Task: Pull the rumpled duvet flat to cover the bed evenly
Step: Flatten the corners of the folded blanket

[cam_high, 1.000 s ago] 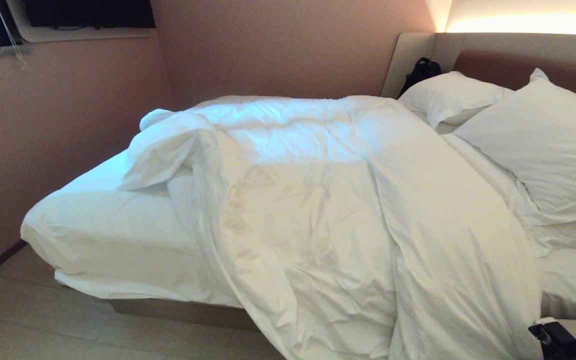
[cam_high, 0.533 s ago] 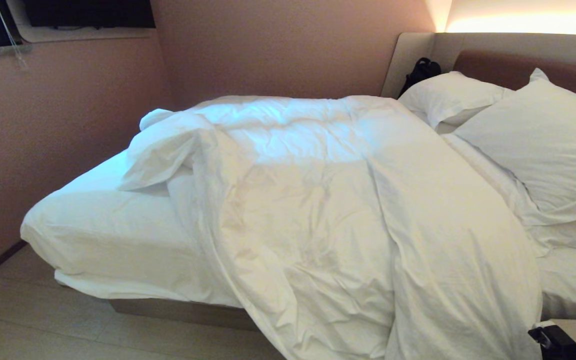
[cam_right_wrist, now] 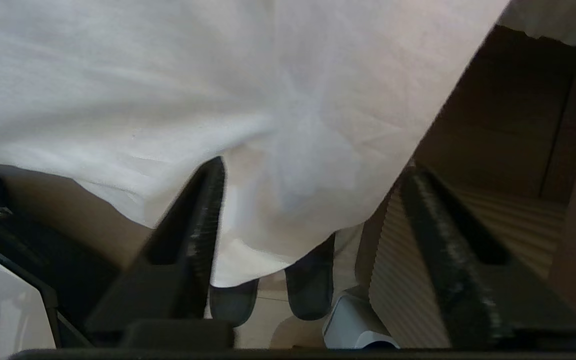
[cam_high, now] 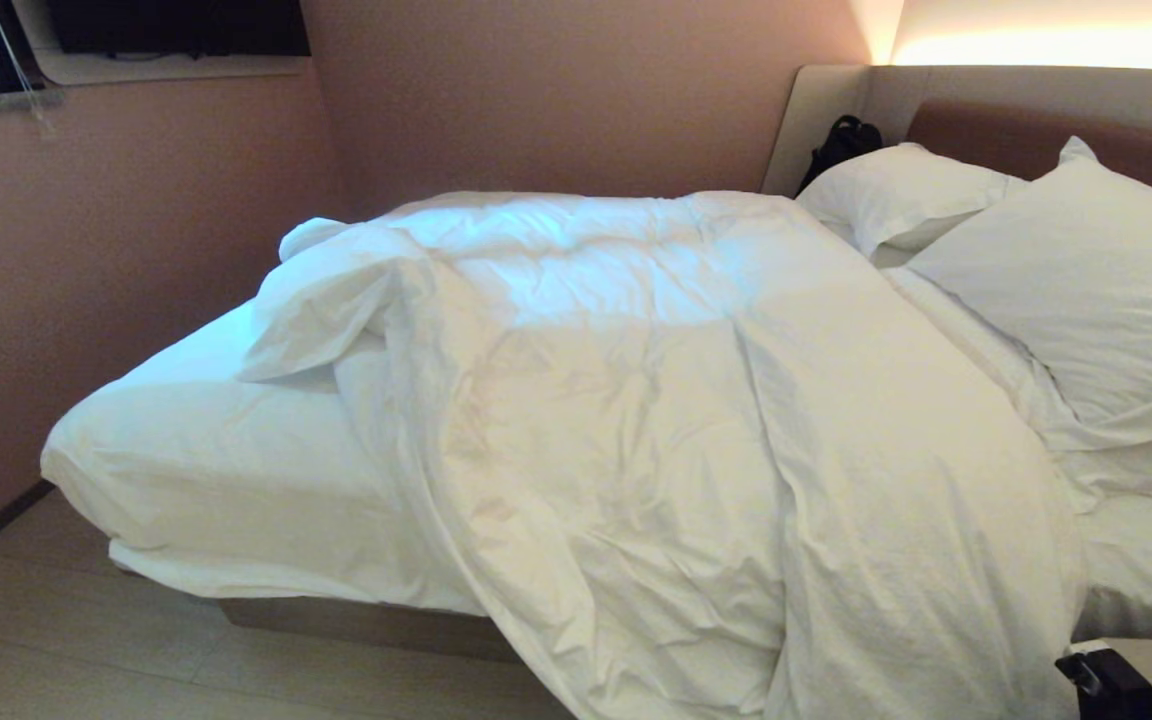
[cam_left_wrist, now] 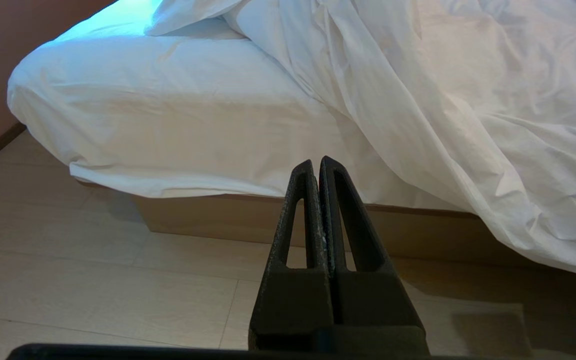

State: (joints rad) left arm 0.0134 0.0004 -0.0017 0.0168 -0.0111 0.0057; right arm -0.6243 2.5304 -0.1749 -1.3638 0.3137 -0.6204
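Duvet (cam_high: pixel 696 440) bunched across mid bed (cam_high: pixel 236 470), spilling off near edge at 6 o'clock. Right pincer (cam_right_wrist: pixel 313 200) spread wide, duvet hem hanging between fingers. Left pincer (cam_left_wrist: pixel 316 165) pressed closed, empty, over floor (cam_left_wrist: pixel 93 290).

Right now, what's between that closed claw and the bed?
Only bare wooden floor, shown in the left wrist view: the shut left gripper hangs short of the bed, touching neither it nor the duvet.

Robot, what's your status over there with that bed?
Right gripper open around hanging duvet edge, not clamped. Left gripper shut, idle off the bed. Duvet bunched, foot corner bare. Nothing in the way.
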